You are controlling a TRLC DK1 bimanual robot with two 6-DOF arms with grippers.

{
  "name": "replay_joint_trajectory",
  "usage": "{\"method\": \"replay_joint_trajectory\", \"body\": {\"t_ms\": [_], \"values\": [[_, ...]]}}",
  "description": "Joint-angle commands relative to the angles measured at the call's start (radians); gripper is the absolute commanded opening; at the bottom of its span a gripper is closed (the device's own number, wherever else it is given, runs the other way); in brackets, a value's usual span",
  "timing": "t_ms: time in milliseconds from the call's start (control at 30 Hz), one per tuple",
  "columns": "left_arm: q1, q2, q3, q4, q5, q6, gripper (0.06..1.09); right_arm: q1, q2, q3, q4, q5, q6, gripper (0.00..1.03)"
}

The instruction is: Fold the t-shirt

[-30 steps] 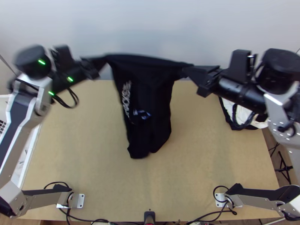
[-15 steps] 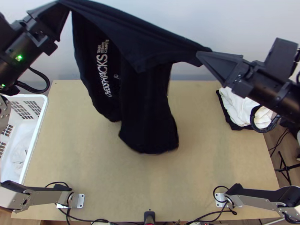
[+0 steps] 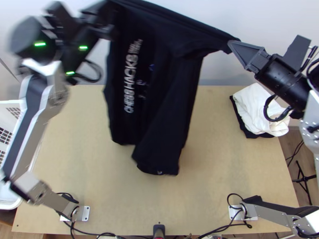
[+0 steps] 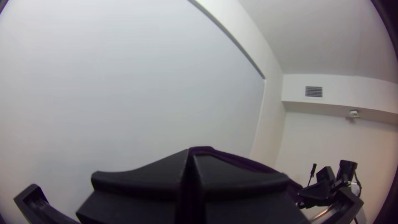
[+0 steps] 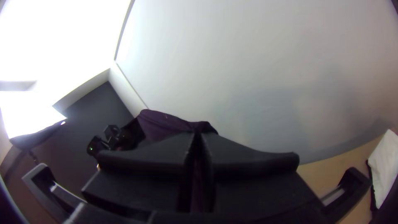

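The black t-shirt (image 3: pixel 159 91) hangs above the table between both grippers in the top view, white print on its left part, its lower end over mid-table. At its upper left my left gripper (image 3: pixel 111 16) is blurred; in the left wrist view that left gripper (image 4: pixel 191 155) is shut on the cloth (image 4: pixel 236 159). My right gripper (image 3: pixel 233 44) holds the shirt's upper right corner; seen from its own wrist, the right gripper (image 5: pixel 198 139) is shut on the fabric (image 5: pixel 161 123), which stretches off toward the other arm.
A white cloth (image 3: pixel 259 107) on a dark one lies at the table's back right. A white plastic basket (image 3: pixel 8 203) stands at the left edge of the table (image 3: pixel 215 167). Cables and a small black device (image 3: pixel 158 230) are at the near edge.
The shirt was lifted and swung from a small hanging bundle. Since half a second ago, my left gripper has moved right, and my right gripper a little right and up the picture, still holding the cloth.
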Motion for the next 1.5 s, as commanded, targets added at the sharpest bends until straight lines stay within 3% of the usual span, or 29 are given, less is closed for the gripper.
{"method": "replay_joint_trajectory", "body": {"t_ms": [0,67,167,233,367,467,500,800,1067,1467], "values": [[-0.036,0.251,-0.051,0.034,-0.042,0.058,0.22,-0.199,-0.022,-0.265,0.143,-0.032,-0.031,0.03],[-0.036,0.361,-0.056,0.020,-0.042,0.064,0.26,-0.236,-0.015,-0.356,0.215,-0.045,-0.045,0.03],[-0.037,0.519,-0.056,0.010,-0.060,0.109,0.77,-0.279,0.004,-0.473,0.317,-0.048,-0.061,0.03],[-0.034,0.535,-0.114,0.039,-0.063,0.110,0.75,-0.296,0.029,-0.517,0.356,-0.048,-0.061,0.03],[-0.040,0.443,-0.161,-0.090,-0.098,0.156,0.93,-0.275,0.035,-0.568,0.394,-0.049,-0.054,0.03],[-0.086,0.240,-0.332,-0.067,-0.094,0.170,0.96,-0.230,0.011,-0.591,0.394,-0.049,-0.054,0.03],[-0.098,0.182,-0.375,-0.067,-0.094,0.167,1.05,-0.213,0.008,-0.597,0.394,-0.048,-0.058,0.03],[-0.131,-0.206,-0.718,-0.110,-0.038,0.183,1.05,-0.117,-0.022,-0.627,0.402,-0.046,-0.077,0.03],[-0.206,-0.465,-0.985,-0.259,0.041,0.193,1.04,-0.060,-0.104,-0.706,0.393,-0.039,-0.076,0.03],[-0.453,-0.496,-1.209,-0.354,0.032,0.479,1.04,0.023,-0.278,-0.862,0.317,-0.034,-0.084,0.03]]}}
